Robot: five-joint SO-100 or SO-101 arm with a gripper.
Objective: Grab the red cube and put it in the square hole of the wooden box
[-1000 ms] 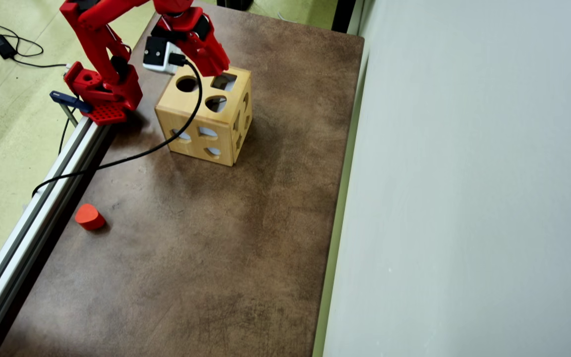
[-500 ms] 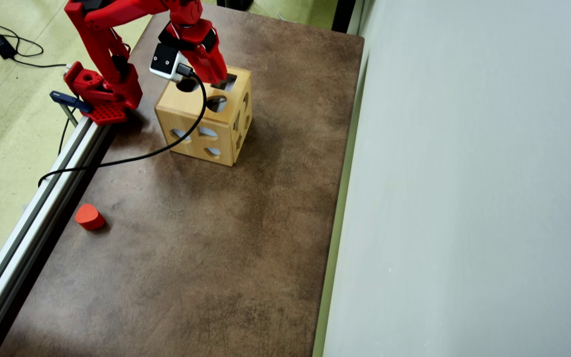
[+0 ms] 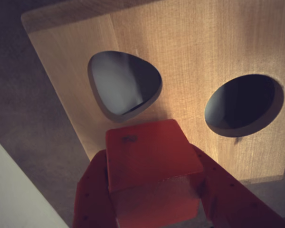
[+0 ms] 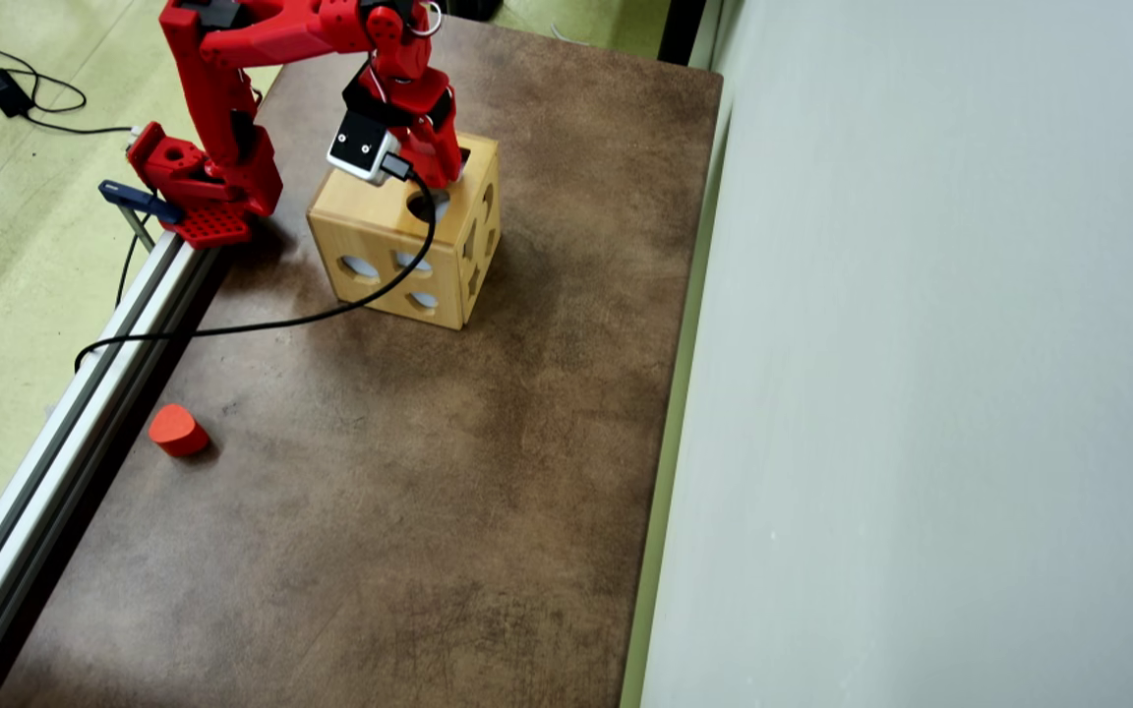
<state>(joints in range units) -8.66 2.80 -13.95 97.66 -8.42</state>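
Observation:
In the wrist view my red gripper is shut on the red cube, held between both fingers just above the top face of the wooden box. That face shows a rounded triangular hole and a round hole; no square hole shows there. In the overhead view the gripper hangs over the box near its far right top edge; the cube is hidden by the arm. A dark opening shows beside the gripper.
A red rounded block lies on the brown table near the left rail. A black cable trails from the wrist camera across the table. A pale wall borders the table's right side.

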